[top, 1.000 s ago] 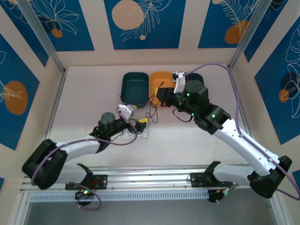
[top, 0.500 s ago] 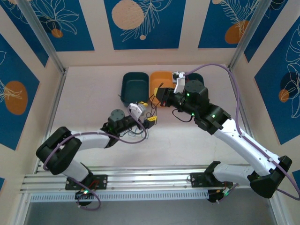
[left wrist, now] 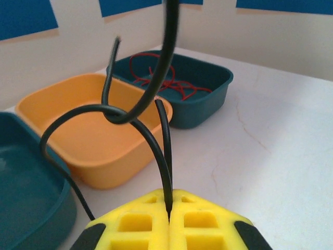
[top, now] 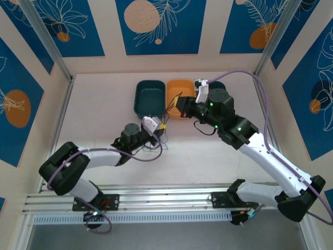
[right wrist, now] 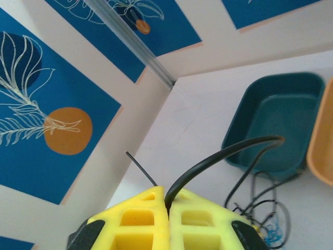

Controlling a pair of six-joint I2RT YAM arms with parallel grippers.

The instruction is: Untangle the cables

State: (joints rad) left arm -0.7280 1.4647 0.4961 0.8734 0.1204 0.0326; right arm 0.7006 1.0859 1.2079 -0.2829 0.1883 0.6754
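- The left pincer (left wrist: 169, 207) is clenching its yellow fingers on a black cable (left wrist: 154, 140), with the wire pinched right between the meeting pads.
- That cable is rising straight from the tips, arching over to the pincer's left and hooking through a second black strand (left wrist: 170, 47), which is hanging down from above the pincer.
- Ahead of those tips an orange bin (left wrist: 112, 169) is sitting. Beyond it and to the right, the right teal bin (left wrist: 204, 111) is holding a loose red cable (left wrist: 166, 83). The left teal bin (left wrist: 31, 208) is lying close at the pincer's left.
- Seen from above, the left pincer (top: 162, 127) is hovering over the table (top: 104, 104), with a loose tangle of wires (top: 155, 145) lying just behind and below it.
- The right pincer (right wrist: 167, 202) is also clenching, gripping a black wire (right wrist: 218, 156) that is curving up and away from its tips toward the left teal bin (right wrist: 273, 120).
- Below and to the right of those tips, the tangle of wires (right wrist: 265, 219), dark with some blue, is resting in front of that bin, and the orange bin's edge (right wrist: 323, 151) is showing farther right.
- From above, the right pincer (top: 180, 107) is hanging at the near rim of the orange bin (top: 179, 86), and thin dark strands are running down from it toward the left pincer.
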